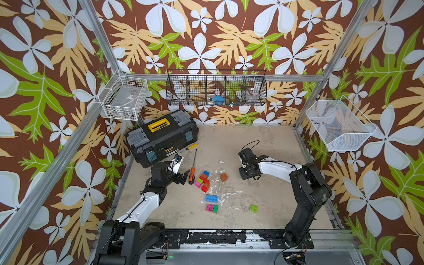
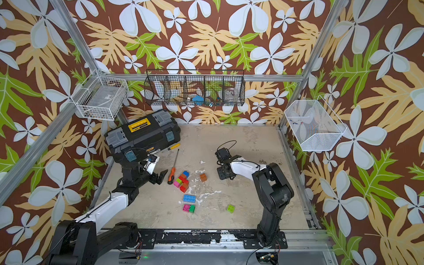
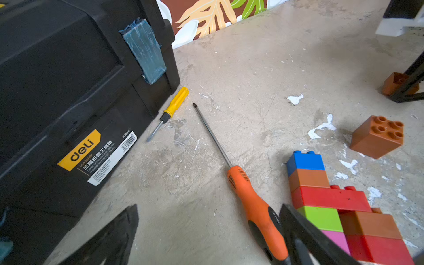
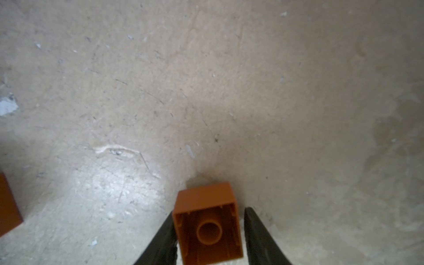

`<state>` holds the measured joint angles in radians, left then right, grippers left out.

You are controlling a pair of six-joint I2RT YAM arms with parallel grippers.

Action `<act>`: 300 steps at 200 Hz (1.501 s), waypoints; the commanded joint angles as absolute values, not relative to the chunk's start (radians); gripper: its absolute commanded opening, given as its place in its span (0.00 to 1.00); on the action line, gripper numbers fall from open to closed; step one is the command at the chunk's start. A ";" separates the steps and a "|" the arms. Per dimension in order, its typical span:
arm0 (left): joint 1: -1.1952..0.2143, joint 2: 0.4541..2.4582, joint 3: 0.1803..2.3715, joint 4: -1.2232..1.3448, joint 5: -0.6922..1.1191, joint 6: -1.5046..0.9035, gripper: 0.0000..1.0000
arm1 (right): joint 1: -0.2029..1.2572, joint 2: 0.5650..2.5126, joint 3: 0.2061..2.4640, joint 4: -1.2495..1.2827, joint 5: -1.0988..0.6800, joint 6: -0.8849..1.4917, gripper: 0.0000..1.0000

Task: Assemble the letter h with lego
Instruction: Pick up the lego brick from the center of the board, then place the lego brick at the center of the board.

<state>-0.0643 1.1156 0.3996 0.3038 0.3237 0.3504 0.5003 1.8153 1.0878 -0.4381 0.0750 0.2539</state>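
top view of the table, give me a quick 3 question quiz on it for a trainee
1. True or false: the orange screwdriver lies between the left hand and the joined bricks.
2. What colour is the long brick lying alone? a) red b) blue c) pink
3. Fill in: ___ screwdrivers lie on the table.
Key: 1 true; 2 b; 3 two, counting the yellow screwdriver.
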 commanded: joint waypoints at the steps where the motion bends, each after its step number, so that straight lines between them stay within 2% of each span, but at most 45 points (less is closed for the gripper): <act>1: -0.063 1.110 0.401 0.281 0.373 0.387 1.00 | 0.502 1.827 1.091 -0.399 -0.009 0.232 0.39; 24: -0.063 1.099 0.458 0.184 0.450 0.432 1.00 | 0.503 1.814 1.085 -0.374 -0.051 0.209 0.35; 45: -0.064 1.093 0.561 0.028 0.555 0.448 1.00 | 0.502 1.771 1.073 -0.364 -0.085 0.193 0.35; 68: -0.064 1.102 0.715 -0.128 0.672 0.336 0.99 | 0.524 1.636 0.972 -0.233 -0.174 0.132 0.34; 80: -0.064 1.113 0.789 -0.197 0.761 0.268 0.99 | 0.574 1.524 0.898 -0.123 -0.159 0.065 0.33; 108: -0.070 1.157 0.873 -0.206 1.007 0.029 0.98 | 0.731 1.257 0.704 0.218 -0.002 -0.072 0.30; 144: -0.154 1.281 0.927 -0.208 1.244 -0.186 0.95 | 0.802 1.052 0.452 0.725 -0.045 -0.201 0.28; 195: -0.319 1.336 0.961 -0.137 1.407 -0.316 0.95 | 0.814 1.090 0.393 1.016 -0.155 -0.189 0.26; 220: -0.346 1.360 0.969 -0.115 1.449 -0.356 0.93 | 0.849 1.131 0.375 1.118 -0.216 -0.265 0.26; 267: -0.391 1.392 0.969 -0.100 1.495 -0.379 0.84 | 0.897 1.220 0.429 1.117 -0.209 -0.304 0.26; 285: -0.402 1.404 0.974 -0.100 1.504 -0.382 0.74 | 0.903 1.248 0.449 1.115 -0.222 -0.308 0.26; 300: -0.405 1.406 0.982 -0.100 1.518 -0.383 0.69 | 0.903 1.266 0.455 1.118 -0.249 -0.311 0.26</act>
<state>-0.3996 1.4033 0.9695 -0.1188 1.4727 -0.3725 0.9001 1.2465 0.4423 1.0695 -0.2089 -0.2932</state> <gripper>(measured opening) 0.713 0.349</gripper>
